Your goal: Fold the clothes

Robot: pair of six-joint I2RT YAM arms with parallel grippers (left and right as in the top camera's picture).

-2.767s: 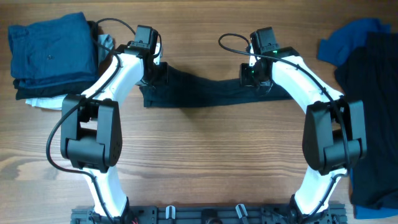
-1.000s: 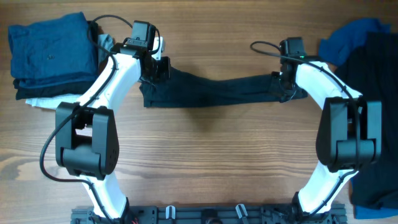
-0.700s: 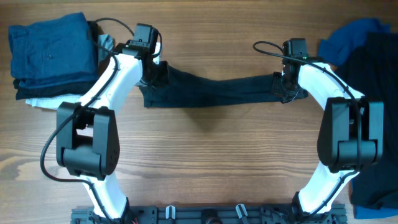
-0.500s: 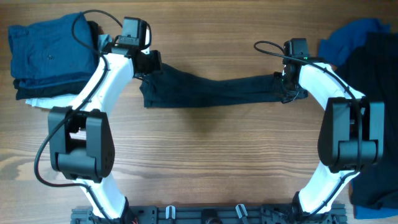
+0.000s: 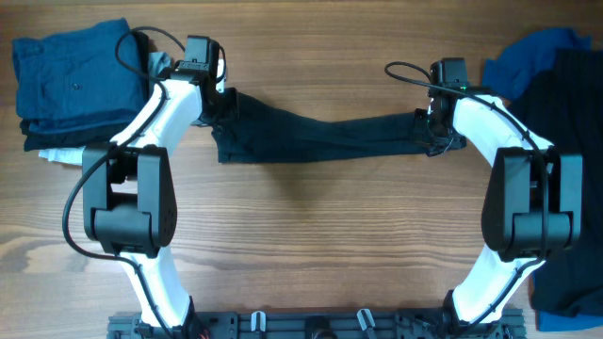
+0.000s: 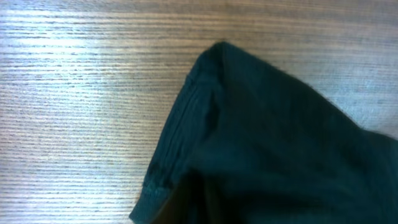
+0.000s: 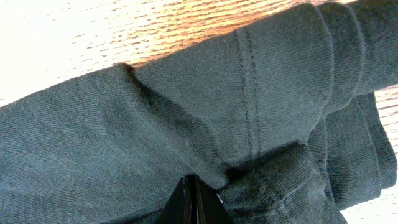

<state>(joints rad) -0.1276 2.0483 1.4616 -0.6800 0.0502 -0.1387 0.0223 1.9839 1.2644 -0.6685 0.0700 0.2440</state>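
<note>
Your two arms hold the navy shirt (image 5: 320,137) drawn out as a long, narrow band across the upper middle of the frame, lying along the wooden table (image 5: 311,254) and dipping slightly at its centre. The left gripper (image 5: 223,102) is closed at the band's left end, where the cloth rises to meet it. Its wrist view shows only fabric and bare table, so the pinch there is a judgement. The right gripper (image 5: 430,132) is clamped tight on a bunched wad of the right end, its tips meeting in the cloth.

By the look of it, the job is partway through. A folded stack (image 5: 71,66) sits squared in the upper left, mid blue on top with dark and white layers peeking out beneath. An unfolded heap (image 5: 565,151) of blue and dark garments waits along the right edge. This shirt appears narrowed lengthwise, with its crosswise folds not yet made.

Up close the fabric is a soft, matte knit. It has a ribbed hem at the left corner and a double-stitched seam at the right, where it is rolled into thick, limp folds.
</note>
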